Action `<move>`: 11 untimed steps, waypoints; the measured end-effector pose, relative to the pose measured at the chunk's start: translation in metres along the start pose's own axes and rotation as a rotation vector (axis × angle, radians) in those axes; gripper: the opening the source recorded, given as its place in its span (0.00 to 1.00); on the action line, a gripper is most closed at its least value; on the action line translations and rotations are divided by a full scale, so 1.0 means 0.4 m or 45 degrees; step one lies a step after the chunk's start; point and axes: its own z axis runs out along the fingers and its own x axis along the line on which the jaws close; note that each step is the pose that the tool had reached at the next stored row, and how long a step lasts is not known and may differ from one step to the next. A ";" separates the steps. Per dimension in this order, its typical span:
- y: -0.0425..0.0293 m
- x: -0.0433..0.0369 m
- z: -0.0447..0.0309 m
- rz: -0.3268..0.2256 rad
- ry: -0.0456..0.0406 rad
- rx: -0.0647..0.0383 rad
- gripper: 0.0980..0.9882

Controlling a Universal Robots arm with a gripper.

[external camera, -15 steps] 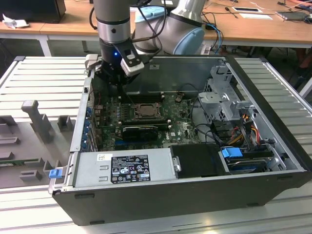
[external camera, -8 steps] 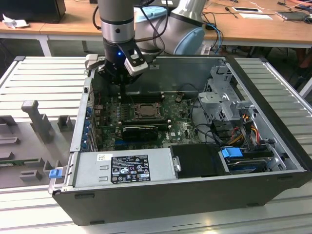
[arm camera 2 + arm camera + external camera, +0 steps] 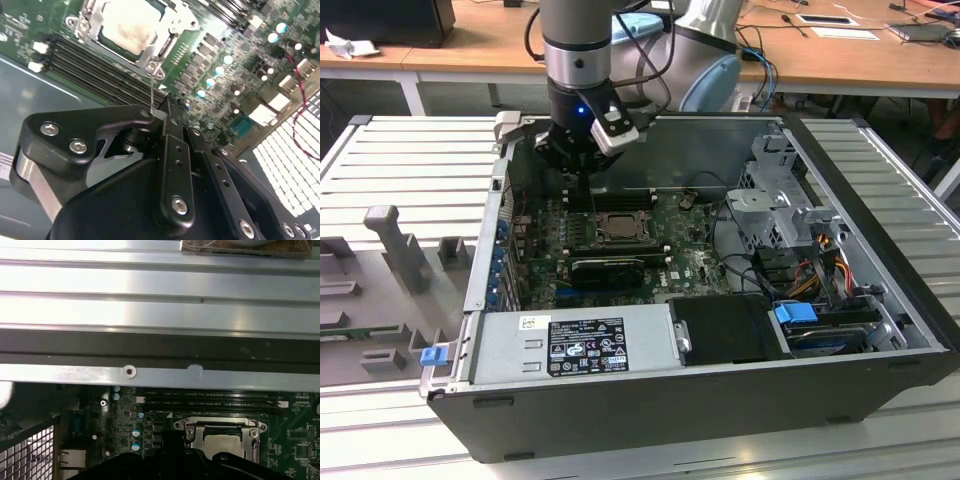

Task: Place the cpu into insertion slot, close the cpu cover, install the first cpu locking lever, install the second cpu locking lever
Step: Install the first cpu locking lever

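The cpu lies in the insertion slot with its pale metal top showing. The silvery cpu cover lies flat around it, seen as a frame in the first wrist view. A thin wire locking lever rises from the socket's corner up to my fingertips. My gripper hangs just off that corner of the socket, jaws together beside the lever's end. In the exterior view the gripper sits over the board's far side, just behind the socket.
Black memory slots run alongside the socket. A long black card lies in front of it. The power supply, a drive cage with cables, and the case wall ring the board.
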 end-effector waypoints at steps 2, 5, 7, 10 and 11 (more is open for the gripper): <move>0.000 -0.014 0.000 0.000 0.002 0.000 0.01; -0.001 -0.031 0.000 0.000 0.005 0.000 0.01; -0.001 -0.045 0.000 0.000 0.007 0.000 0.01; -0.002 -0.071 0.001 0.000 0.009 0.000 0.01; -0.003 -0.082 0.001 0.000 0.009 0.000 0.01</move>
